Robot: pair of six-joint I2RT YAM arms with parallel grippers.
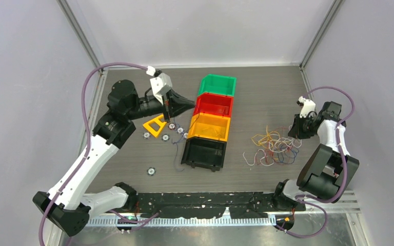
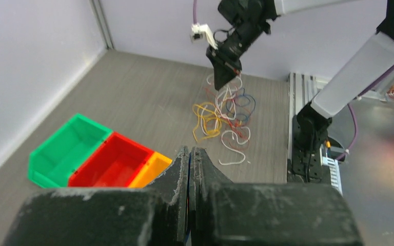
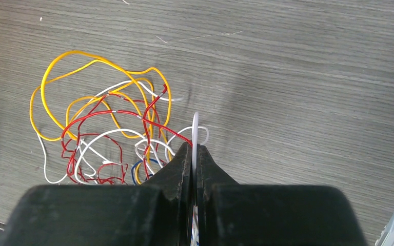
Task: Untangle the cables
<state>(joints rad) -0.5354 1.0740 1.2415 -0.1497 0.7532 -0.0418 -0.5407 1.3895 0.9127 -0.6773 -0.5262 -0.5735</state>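
No writing can be read anywhere; the small round white pieces [image 1: 165, 137] on the dark wood-grain worktop [image 1: 267, 97] are too small to show any marking. The right gripper [image 3: 194, 147] has its fingers pressed together on a white wire loop [image 3: 195, 125] at the edge of the tangle of thin white, red, yellow-orange and blue cables [image 1: 272, 148], which lies on the worktop right of the bins; the near part of the tangle is cut off behind the fingers in the right wrist view. The left gripper [image 2: 190, 152] has its fingers pinched on a single thin bluish strand [image 1: 175, 154], only a sliver of it showing in the seam. That strand trails down beside the black plastic bin [image 1: 204, 152], its upper end hard to trace. Green [image 1: 217, 84], red [image 1: 214, 104] and orange [image 1: 209, 127] bins continue the row, with a yellow triangular frame [image 1: 156, 125] to their left.
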